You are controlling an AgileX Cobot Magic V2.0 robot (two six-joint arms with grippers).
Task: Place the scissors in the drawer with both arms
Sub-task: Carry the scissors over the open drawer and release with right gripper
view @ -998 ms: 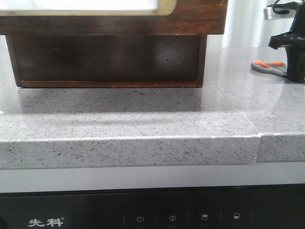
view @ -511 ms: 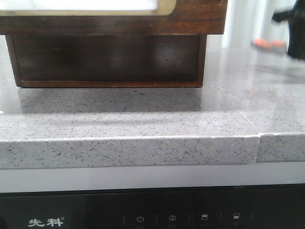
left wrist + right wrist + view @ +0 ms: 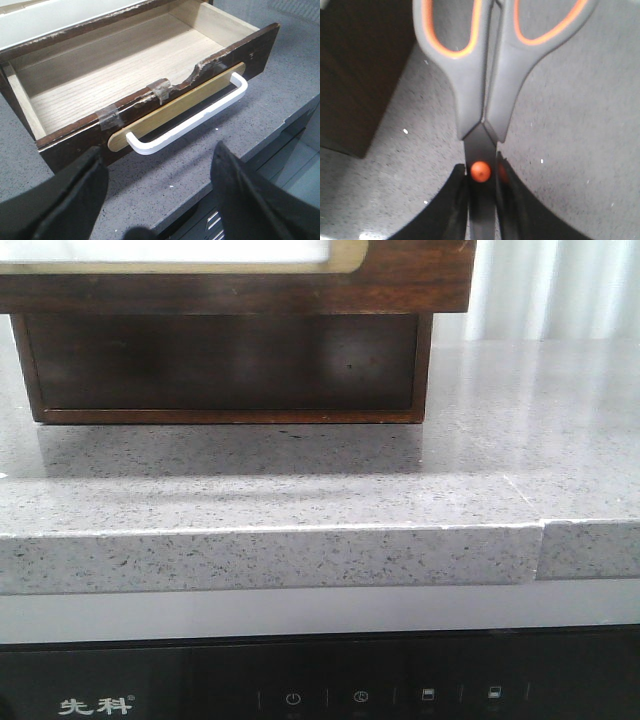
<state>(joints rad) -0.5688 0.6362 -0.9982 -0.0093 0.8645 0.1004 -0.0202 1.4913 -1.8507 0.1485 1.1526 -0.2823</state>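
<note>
While right gripper (image 3: 481,200) clamps grey-orange scissors (image 3: 485,65) (rubbery handles), left gripper (image 3: 155,192) gapes wide.

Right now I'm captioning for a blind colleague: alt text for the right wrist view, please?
The right pincer is shut on closed grey scissors with orange-lined handles, gripping at the orange pivot. Below lies a speckled grey countertop.

White characters "先科" stand on the black appliance panel (image 3: 200,685) below the counter.
</note>
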